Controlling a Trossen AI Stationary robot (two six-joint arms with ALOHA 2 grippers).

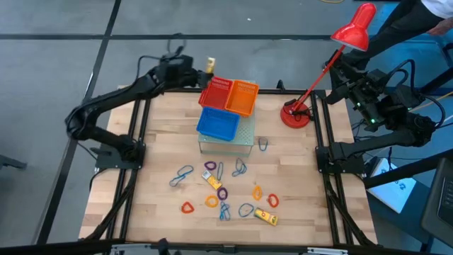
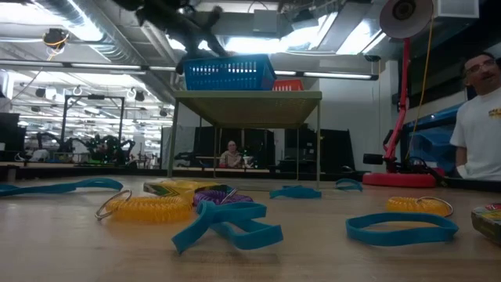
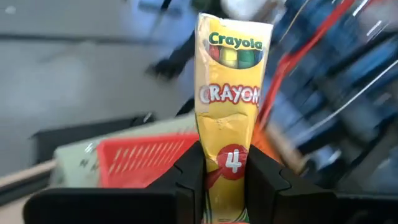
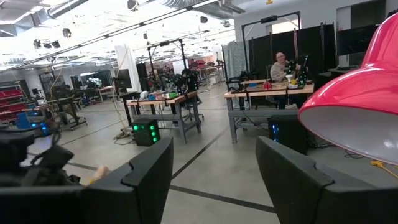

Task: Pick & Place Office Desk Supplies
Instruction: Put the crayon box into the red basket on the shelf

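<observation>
While the yellow Crayola crayon box [image 3: 231,118] stands upright between the dark fingers [image 3: 186,174] of the left gripper [image 1: 200,69], pinched at its lower half, it sits raised above the far edge of the table, just beside the red mesh basket [image 1: 215,93]. That basket shares a small raised shelf [image 1: 244,138] with an orange basket [image 1: 243,97] and a blue basket [image 1: 217,123]. The rest of the supplies lie scattered on the wooden table [image 1: 156,152] nearer the front: a second yellow crayon box [image 1: 212,179] among the loops, a third [image 1: 265,217] close to the front edge, blue-grey loops such as one at the left [image 1: 182,175], a purple loop [image 1: 222,193], orange loops [image 1: 211,201] and a red loop [image 1: 187,207]. From table height, a yellow coiled loop [image 2: 149,207] and a blue band [image 2: 227,222] lie in the foreground. At the table's far right stands the red desk lamp [image 1: 354,32]. Off that side, the right gripper [image 4: 214,180] hangs well apart from the supplies, its jaws spread wide with nothing between them. A person in a white shirt [image 2: 479,129] is beyond the table.
</observation>
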